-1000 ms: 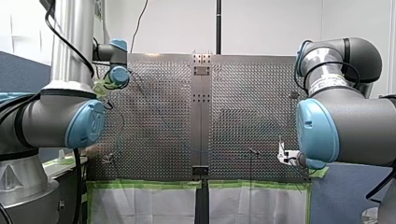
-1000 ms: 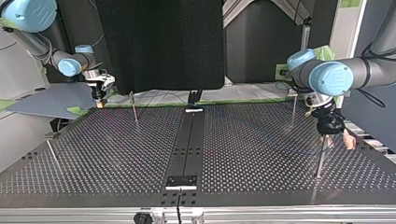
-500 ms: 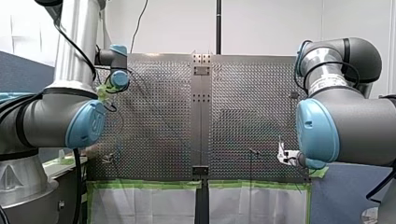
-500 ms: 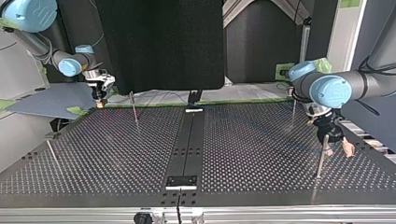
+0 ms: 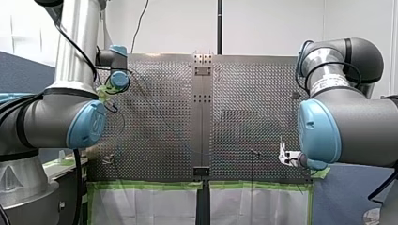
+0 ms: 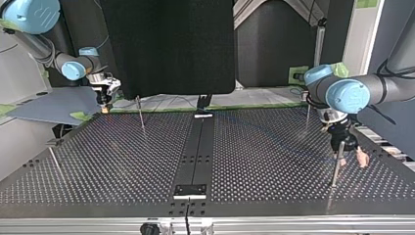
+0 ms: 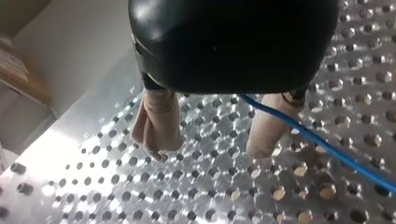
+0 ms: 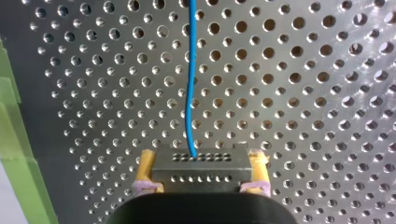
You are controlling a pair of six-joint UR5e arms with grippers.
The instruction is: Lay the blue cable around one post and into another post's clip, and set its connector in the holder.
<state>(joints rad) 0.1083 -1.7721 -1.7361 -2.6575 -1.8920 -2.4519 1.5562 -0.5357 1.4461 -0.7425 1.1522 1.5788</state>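
Connector (image 8: 201, 169), a grey block with rows of small holes, sits clamped between my right arm's jaws in the right wrist view. One yellow pad (image 8: 146, 169) presses on each end of it, so those jaws are closed as far as the block allows. Blue cable (image 8: 190, 84) leaves the block's face midway between the jaws and runs straight ahead of them over the perforated surface (image 8: 303, 93). It bends slightly just ahead of the block, then passes out of sight. Green tape (image 8: 11, 158) edges the surface off to one side of the jaws. In the top view the right arm (image 6: 73, 69) holds its jaws low near a corner of the surface, with a thin far post (image 6: 141, 115) standing near them. My left arm's jaws stand wide apart and grip nothing: the left wrist view shows bare holes between the two beige pads (image 7: 156, 121). The cable there comes out from under the black body (image 7: 233, 42) above the jaws, crosses one pad and trails away to the side, low over the surface. Whether it touches that pad I cannot tell. In the top view a near post (image 6: 335, 169) stands just beside the left jaws, and the left arm (image 6: 347, 94) comes down to them from above.
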